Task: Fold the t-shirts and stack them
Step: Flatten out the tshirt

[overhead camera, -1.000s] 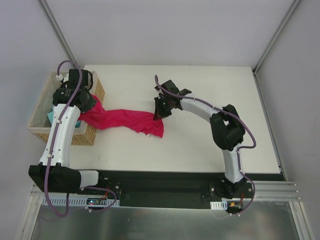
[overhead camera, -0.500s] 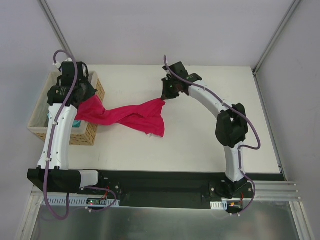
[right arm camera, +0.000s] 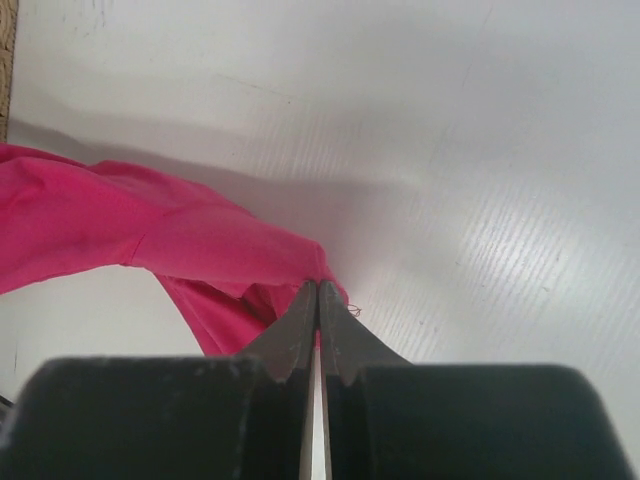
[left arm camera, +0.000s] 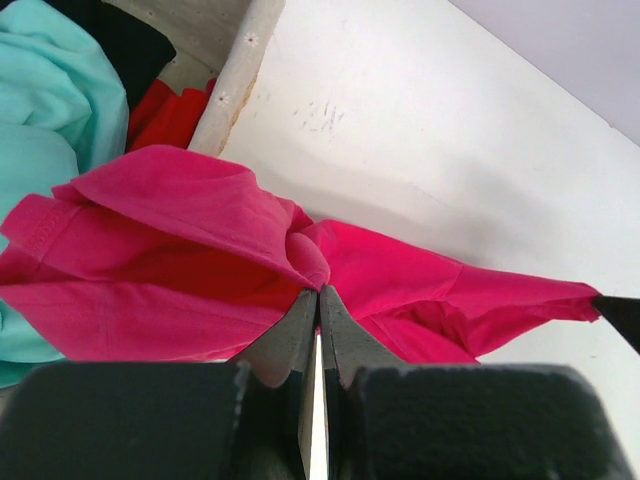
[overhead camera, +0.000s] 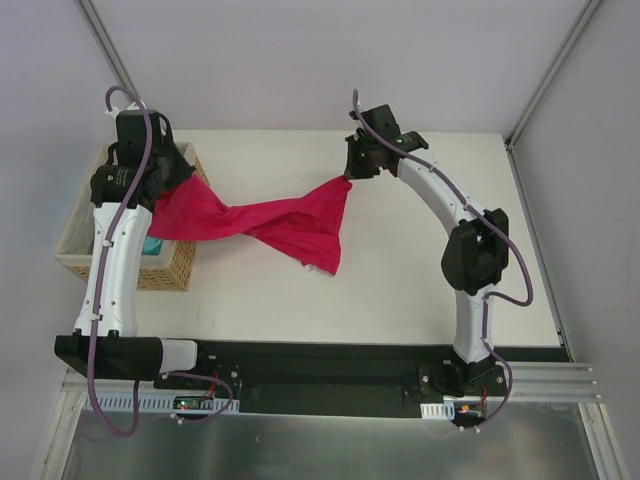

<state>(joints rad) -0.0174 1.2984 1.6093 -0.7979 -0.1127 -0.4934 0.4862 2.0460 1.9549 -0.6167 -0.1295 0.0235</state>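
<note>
The crimson t-shirt (overhead camera: 270,220) was held above the white table (overhead camera: 400,290) as a twisted band, stretched from the upper left of the top view to its upper centre. The left gripper (left arm camera: 318,296) was clenched on a bunched fold of it over the right rim of the wicker basket (overhead camera: 75,262). The right gripper (right arm camera: 318,292) was clamped on the opposite end, and a loose flap was hanging down at centre frame. A mint-green t-shirt (left arm camera: 50,100) and a black t-shirt (left arm camera: 125,35) were seen inside the basket, at the upper left of the left wrist view.
</note>
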